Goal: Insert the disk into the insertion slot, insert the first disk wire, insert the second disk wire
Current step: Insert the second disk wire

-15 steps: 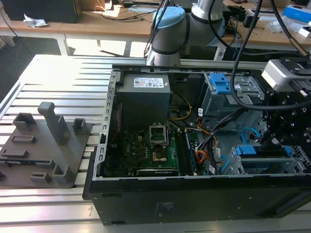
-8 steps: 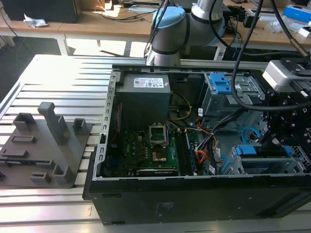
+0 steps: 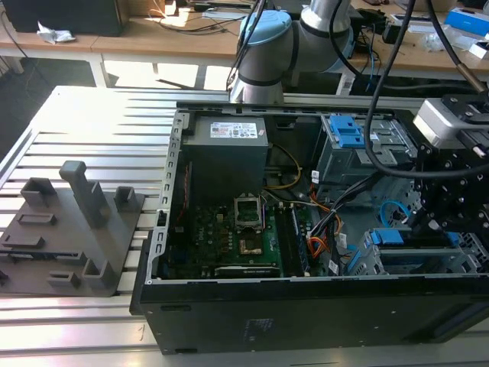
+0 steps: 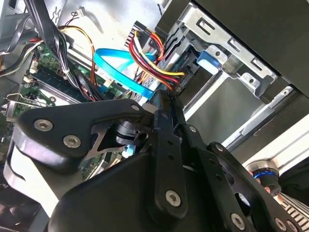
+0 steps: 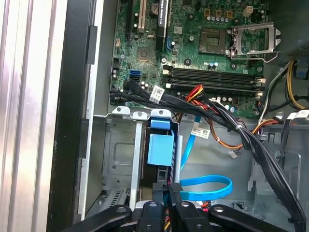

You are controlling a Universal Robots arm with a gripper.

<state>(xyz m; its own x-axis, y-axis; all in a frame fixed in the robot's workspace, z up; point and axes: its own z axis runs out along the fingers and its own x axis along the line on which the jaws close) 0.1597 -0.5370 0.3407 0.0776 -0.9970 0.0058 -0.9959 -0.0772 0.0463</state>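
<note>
- Down inside the open black computer case [image 3: 306, 321], the black gripper [image 5: 166, 195] sits at the low grey sheet-metal drive bay [image 5: 120, 159], fingers pressed together around a small dark plug.
- Seated in that bay is the grey hard drive in its bright blue plastic carrier [image 5: 161, 145], near the case wall.
- Looping just beside the fingers lies the slim light-blue flat cable [image 5: 212, 186]; the orange, red and yellow wire bundle [image 4: 154, 60] crowds the same corner.
- Thick black cables [image 5: 231, 123] cross above the bay, narrowing the room toward the green motherboard [image 5: 203, 43].
</note>
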